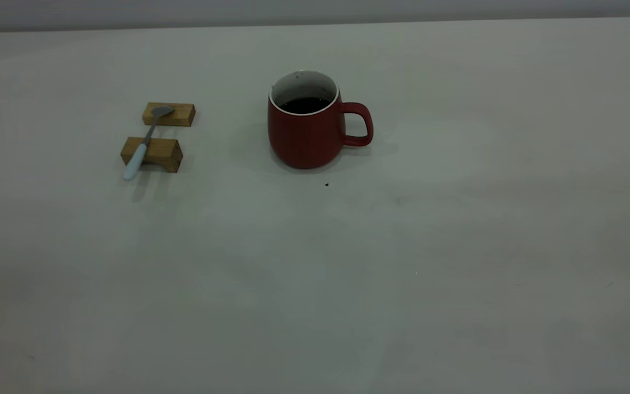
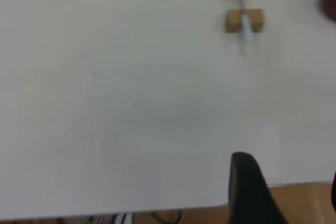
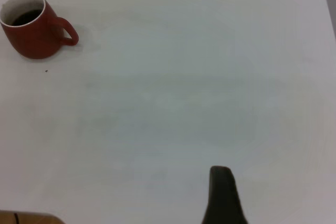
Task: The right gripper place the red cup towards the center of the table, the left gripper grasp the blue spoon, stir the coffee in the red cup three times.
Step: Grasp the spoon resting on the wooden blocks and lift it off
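Exterior view: red cup [image 1: 307, 131] with coffee [image 1: 305, 104] stands mid-worktop [image 1: 457, 246]; blue spoon [image 1: 144, 143] bridges two wooden blocks [image 1: 152, 154] well left. Left arm's jaws are part open, right arm's open.

On the bench [image 1: 457, 246], open surface runs from 3 through 6 to 9 o'clock of the red cup [image 1: 305, 134]. Only two wooden blocks [image 1: 168, 114] bearing the blue spoon [image 1: 145, 141] obstruct, at its 9 o'clock, well apart.

Dim, even light; soft shadows lie beside objects; left wrist view blurred.
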